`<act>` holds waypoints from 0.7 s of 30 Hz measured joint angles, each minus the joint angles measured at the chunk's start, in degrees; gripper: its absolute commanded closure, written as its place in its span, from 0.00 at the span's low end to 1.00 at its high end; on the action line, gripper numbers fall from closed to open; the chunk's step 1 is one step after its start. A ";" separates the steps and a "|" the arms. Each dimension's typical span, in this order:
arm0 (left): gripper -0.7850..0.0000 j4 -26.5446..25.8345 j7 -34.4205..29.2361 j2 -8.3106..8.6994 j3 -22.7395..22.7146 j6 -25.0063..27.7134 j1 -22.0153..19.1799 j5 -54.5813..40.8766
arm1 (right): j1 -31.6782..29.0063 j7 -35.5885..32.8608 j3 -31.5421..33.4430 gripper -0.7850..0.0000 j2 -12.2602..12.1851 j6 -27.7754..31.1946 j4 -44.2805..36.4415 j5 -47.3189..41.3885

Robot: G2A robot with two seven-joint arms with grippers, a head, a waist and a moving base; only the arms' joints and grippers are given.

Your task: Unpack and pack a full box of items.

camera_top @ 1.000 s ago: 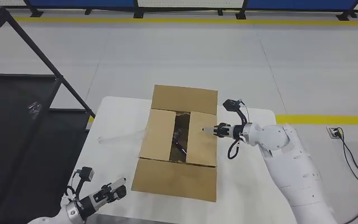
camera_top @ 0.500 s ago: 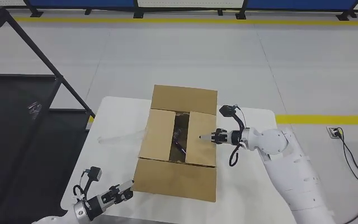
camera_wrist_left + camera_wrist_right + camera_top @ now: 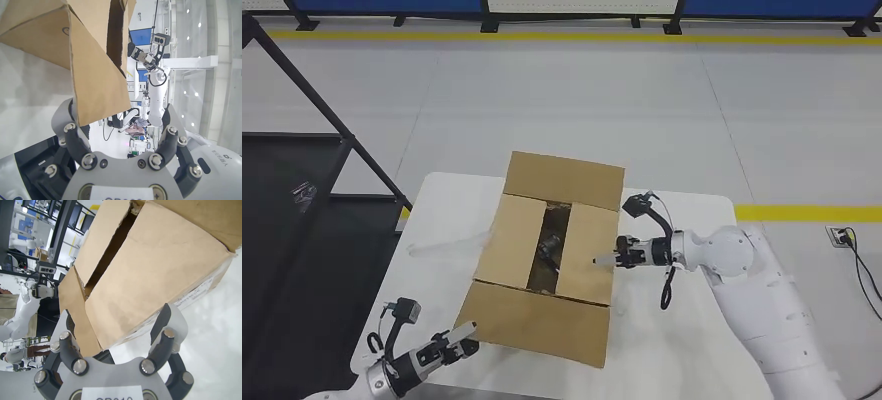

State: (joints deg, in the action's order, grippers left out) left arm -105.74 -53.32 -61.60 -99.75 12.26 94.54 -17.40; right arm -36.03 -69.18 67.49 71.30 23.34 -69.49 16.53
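On the white table the cardboard box sits askew, its top flaps slightly parted. At its near-left corner the left gripper is spread wide, the flap's corner lying close by one of its fingers. At the box's right side the right gripper is also spread, with a box corner between its fingers.

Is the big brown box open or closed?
Partly open. On the box, two top flaps lie nearly flat, but a dark gap between them shows something inside.
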 measured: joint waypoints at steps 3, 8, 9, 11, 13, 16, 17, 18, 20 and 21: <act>0.00 -0.08 0.20 0.07 -0.50 0.25 0.02 -1.35 | 0.16 -1.68 -0.73 0.00 -0.24 0.36 -0.74 0.48; 0.00 -0.44 0.72 0.17 -1.33 0.73 0.11 -2.91 | 0.51 -1.42 -0.80 0.00 -0.62 0.20 -1.62 0.63; 0.00 -0.54 0.93 0.19 -1.50 0.78 0.06 -3.28 | 0.48 0.15 -0.30 0.00 -0.71 -0.24 -1.90 0.36; 0.00 -0.70 1.30 0.22 -1.69 0.80 -0.14 -3.74 | 0.36 2.81 0.48 0.00 -0.83 -0.91 -2.22 0.14; 0.00 -0.76 1.95 0.25 -1.80 0.68 -0.69 -4.20 | 0.49 6.66 1.15 0.00 -0.92 -3.47 -2.31 1.48; 0.00 -0.75 3.24 0.25 -1.54 0.21 -1.96 -4.95 | 1.03 12.00 1.11 0.00 -0.68 -6.23 -2.19 1.26; 0.00 -0.79 3.74 0.24 -1.43 0.19 -2.39 -5.16 | 1.39 13.42 1.03 0.00 -0.65 -7.36 -1.61 1.75; 0.00 -0.87 4.62 0.20 -1.25 0.26 -2.95 -5.41 | 1.75 14.83 0.95 0.00 -0.64 -9.37 -1.04 3.15; 0.00 -1.10 5.79 0.16 -0.85 0.49 -3.74 -5.33 | 1.82 14.90 0.92 0.00 -0.64 -10.42 -0.90 3.80; 0.00 -1.26 6.42 0.15 -0.54 0.61 -4.23 -4.86 | 1.81 14.62 0.92 0.00 -0.64 -9.73 -0.94 3.63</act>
State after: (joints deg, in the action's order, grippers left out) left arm -107.00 -46.90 -61.45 -100.30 12.87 90.31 -22.26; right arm -34.22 -54.57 68.41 70.66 13.62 -70.43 20.16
